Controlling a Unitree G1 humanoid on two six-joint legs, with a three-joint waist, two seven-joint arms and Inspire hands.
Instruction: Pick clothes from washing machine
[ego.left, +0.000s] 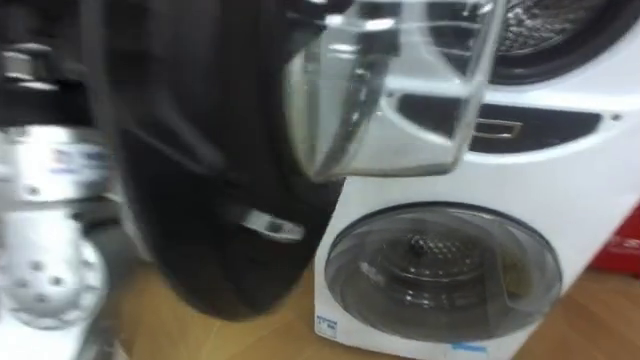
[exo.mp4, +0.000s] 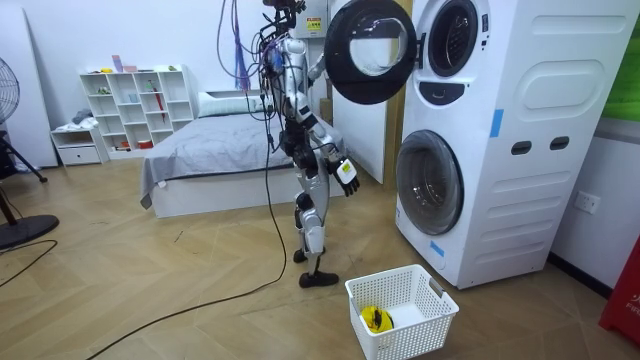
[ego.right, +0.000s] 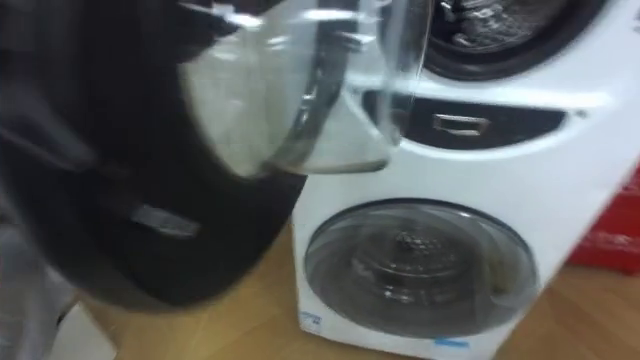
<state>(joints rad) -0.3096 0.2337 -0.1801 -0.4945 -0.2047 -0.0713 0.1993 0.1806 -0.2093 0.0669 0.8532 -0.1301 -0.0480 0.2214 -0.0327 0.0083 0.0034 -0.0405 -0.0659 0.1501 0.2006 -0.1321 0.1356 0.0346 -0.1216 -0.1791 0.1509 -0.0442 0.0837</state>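
Observation:
The upper washing machine's round door (ego.left: 200, 200) stands swung wide open in front of me, its clear glass bowl (ego.left: 380, 100) facing the machine. Behind it the open upper drum (ego.left: 560, 25) shows bare metal, and I cannot make out any clothes inside. In the room view I stand on the wooden floor to the left of the stacked machines (exo.mp4: 480, 130). My left hand (exo.mp4: 322, 63) is raised to the door's edge. My right hand (exo.mp4: 347, 175) hangs low beside my hip. A white basket (exo.mp4: 440, 300) on the floor holds a yellow item (exo.mp4: 377, 318).
The lower machine's door (ego.left: 440, 265) is closed. A red object (ego.left: 625, 245) stands to the right of the machines. A bed (exo.mp4: 210, 140), a white shelf (exo.mp4: 135, 105) and a fan (exo.mp4: 25, 230) are behind me. Open floor lies around the basket.

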